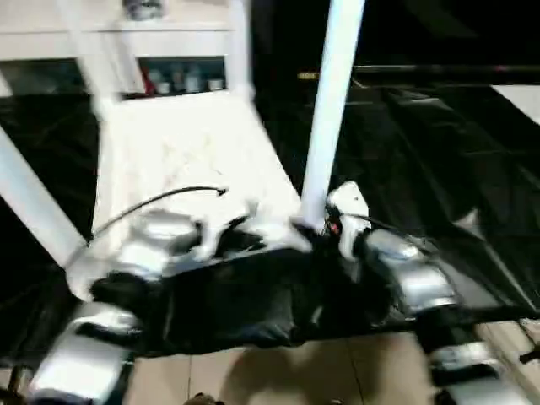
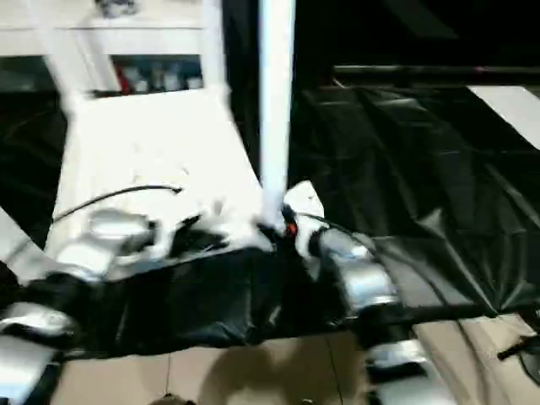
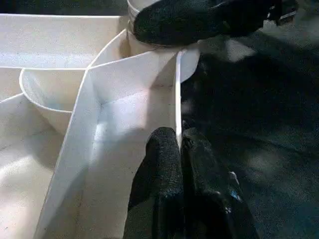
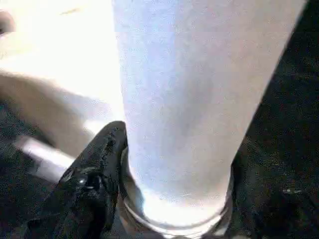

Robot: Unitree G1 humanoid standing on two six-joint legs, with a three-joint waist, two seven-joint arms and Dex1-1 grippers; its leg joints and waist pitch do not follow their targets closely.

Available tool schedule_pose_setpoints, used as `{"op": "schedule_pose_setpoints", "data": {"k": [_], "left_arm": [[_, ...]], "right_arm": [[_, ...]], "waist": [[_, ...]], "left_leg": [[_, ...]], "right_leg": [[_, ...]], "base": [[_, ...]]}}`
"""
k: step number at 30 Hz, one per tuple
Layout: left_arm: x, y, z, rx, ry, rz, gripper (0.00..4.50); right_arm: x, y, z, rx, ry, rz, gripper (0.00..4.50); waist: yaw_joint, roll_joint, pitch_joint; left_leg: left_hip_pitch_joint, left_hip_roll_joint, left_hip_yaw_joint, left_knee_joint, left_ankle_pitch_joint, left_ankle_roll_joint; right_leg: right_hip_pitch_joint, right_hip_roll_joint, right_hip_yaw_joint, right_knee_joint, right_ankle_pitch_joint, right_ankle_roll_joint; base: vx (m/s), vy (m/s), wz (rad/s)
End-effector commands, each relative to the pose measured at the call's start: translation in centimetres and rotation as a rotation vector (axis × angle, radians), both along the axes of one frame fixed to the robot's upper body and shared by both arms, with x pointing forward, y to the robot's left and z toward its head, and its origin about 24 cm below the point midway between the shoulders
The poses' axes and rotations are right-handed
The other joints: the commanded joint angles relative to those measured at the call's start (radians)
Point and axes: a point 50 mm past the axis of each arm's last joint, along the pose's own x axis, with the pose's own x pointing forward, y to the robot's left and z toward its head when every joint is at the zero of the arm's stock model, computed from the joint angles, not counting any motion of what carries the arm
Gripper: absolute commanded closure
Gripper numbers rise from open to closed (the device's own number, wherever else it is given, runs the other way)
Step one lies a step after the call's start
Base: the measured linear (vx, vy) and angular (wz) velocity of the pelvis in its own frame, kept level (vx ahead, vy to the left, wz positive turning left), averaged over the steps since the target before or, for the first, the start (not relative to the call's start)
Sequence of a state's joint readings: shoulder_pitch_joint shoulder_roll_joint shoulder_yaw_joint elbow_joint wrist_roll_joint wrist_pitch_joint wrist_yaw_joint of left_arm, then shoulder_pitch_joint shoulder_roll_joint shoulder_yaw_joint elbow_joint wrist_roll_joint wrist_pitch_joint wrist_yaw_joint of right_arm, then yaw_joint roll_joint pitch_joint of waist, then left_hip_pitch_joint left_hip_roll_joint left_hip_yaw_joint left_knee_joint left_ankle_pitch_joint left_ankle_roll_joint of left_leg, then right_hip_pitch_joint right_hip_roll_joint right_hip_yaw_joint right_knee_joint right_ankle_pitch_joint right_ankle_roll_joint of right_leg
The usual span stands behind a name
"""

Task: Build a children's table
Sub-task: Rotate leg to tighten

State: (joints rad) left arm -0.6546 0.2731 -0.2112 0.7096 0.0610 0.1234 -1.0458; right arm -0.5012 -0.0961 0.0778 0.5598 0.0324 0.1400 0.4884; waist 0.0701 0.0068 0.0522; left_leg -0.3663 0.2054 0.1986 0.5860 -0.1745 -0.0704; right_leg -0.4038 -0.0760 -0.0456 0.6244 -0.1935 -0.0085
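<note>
Your left tool (image 3: 179,149) is pinched shut on the tabletop (image 1: 181,152) rim to steady it. Your right tool (image 4: 164,189) grips the upright leg (image 1: 331,101) at the tabletop's near corner socket, seating it.

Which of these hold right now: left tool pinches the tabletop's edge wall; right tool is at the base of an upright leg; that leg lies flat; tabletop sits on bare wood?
1. The left tool is shut on the thin edge wall of the tabletop. True.
2. The right tool sits at the base of the upright leg. True.
3. That leg lies flat. False: it stands in the near corner socket.
4. The tabletop rests on bare wood. False: it lies on the black sheet.
</note>
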Motion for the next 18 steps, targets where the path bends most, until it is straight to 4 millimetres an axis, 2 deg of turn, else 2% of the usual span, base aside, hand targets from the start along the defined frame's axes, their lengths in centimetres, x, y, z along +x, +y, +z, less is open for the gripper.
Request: {"op": "schedule_pose_setpoints", "data": {"k": [1,4,5,7,8,10,13,16,17,18], "left_arm": [[-0.8,-4.4,0.7,-0.101,-0.03,-0.099,4.5],[-0.9,-4.7,0.5,-0.094,-0.037,-0.115,4.5],[-0.9,-4.7,0.5,-0.096,-0.042,-0.116,4.5],[-0.9,-3.9,0.7,-0.102,-0.068,-0.131,4.5],[-0.9,-3.9,0.7,-0.102,-0.068,-0.131,4.5],[-1.0,-2.4,0.9,-0.089,-0.082,-0.147,4.5],[-1.1,-0.9,1.0,-0.082,-0.076,-0.163,4.5],[-1.3,-0.1,1.2,-0.095,-0.059,-0.192,4.5],[-1.6,1.0,1.4,-0.096,-0.035,-0.233,4.5],[-1.6,1.0,1.4,-0.096,-0.035,-0.233,4.5]], "right_arm": [[-1.1,3.9,-0.6,0.026,0.018,0.093,1.45],[-1.3,4.6,-0.2,0.031,-0.017,0.121,1.07],[-1.2,4.5,-0.2,0.027,-0.021,0.12,1.07],[-0.8,3.4,0.1,0.003,-0.045,0.111,0.99],[-0.8,3.4,0.1,0.003,-0.045,0.111,0.76],[-0.5,1.9,0.7,-0.008,-0.07,0.13,0.62],[-0.6,0.8,1.1,-0.016,-0.08,0.195,0.32],[-0.9,0.3,1.3,-0.021,-0.076,0.282,0.16],[-1.6,0.0,1.4,-0.025,-0.051,0.391,0.16],[-1.6,0.0,1.4,-0.025,-0.051,0.391,0.07]], "waist": [[-0.001,0.003,-0.065],[-0.005,0.007,-0.067],[-0.006,0.012,-0.066],[-0.007,0.01,-0.066],[-0.008,0.011,-0.066],[-0.007,0.013,-0.067],[-0.007,0.018,-0.07],[-0.004,0.016,-0.07],[-0.004,0.012,-0.069],[-0.001,0.014,-0.069]], "left_leg": [[0.01,0.02,-0.017,-0.067,-0.215,-0.01],[0.009,0.019,-0.017,-0.067,-0.208,0.004],[0.011,0.02,-0.017,-0.067,-0.219,0.005],[0.012,0.02,-0.017,-0.068,-0.235,0.005],[0.012,0.021,-0.017,-0.068,-0.237,0.006],[0.013,0.021,-0.016,-0.067,-0.23,0.012],[0.01,0.022,-0.015,-0.064,-0.197,0.028],[0.009,0.021,-0.013,-0.061,-0.182,0.048],[0.008,0.022,-0.012,-0.061,-0.184,0.054],[0.009,0.023,-0.012,-0.061,-0.189,0.057]], "right_leg": [[0.046,-0.058,0.04,-0.083,-0.182,-0.2],[0.048,-0.056,0.039,-0.081,-0.135,-0.208],[0.046,-0.055,0.038,-0.083,-0.135,-0.212],[0.048,-0.056,0.038,-0.083,-0.149,-0.215],[0.048,-0.056,0.039,-0.084,-0.151,-0.214],[0.049,-0.056,0.039,-0.082,-0.128,-0.221],[0.052,-0.056,0.038,-0.075,-0.063,-0.235],[0.057,-0.053,0.035,-0.071,-0.029,-0.247],[0.056,-0.052,0.035,-0.071,-0.035,-0.25],[0.056,-0.052,0.034,-0.071,-0.044,-0.249]], "base": [[0.0,0.0,0.0],[0.0,0.0,0.0],[0.0,0.0,0.0],[0.0,0.0,0.0],[0.0,0.0,0.0],[0.0,0.0,0.0],[0.0,0.0,0.0],[0.0,0.0,0.0],[0.0,0.0,0.0],[0.0,0.0,0.0]]}}
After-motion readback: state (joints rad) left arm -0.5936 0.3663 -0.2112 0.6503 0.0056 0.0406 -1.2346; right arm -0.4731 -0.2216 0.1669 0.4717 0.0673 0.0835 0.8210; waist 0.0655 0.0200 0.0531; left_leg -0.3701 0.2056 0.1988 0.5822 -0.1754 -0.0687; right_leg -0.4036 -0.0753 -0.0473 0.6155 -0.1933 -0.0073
